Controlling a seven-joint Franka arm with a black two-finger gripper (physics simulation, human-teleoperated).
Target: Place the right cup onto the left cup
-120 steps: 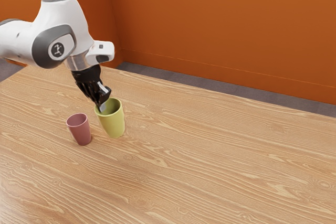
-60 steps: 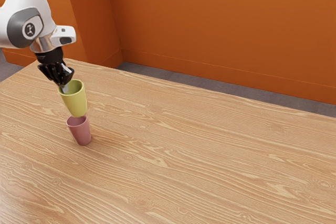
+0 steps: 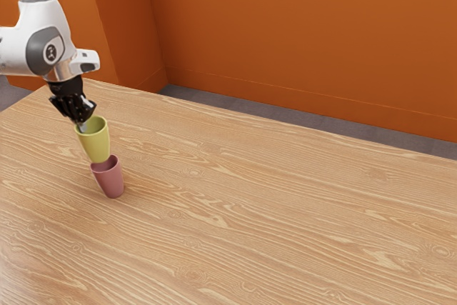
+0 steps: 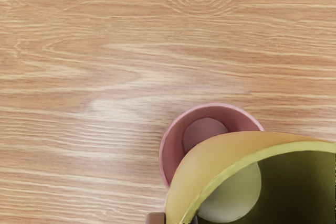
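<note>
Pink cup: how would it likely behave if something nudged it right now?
The pink cup could tip fairly easily, since it narrows toward its foot. It is probably light for its size: it is hollow, with bare floor showing inside. Its even, curved rim suggests stiff walls.

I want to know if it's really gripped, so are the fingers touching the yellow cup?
Touching. The wrist view shows the fingers against the wall of the yellow cup at its rim, one outside, one inside.
</note>
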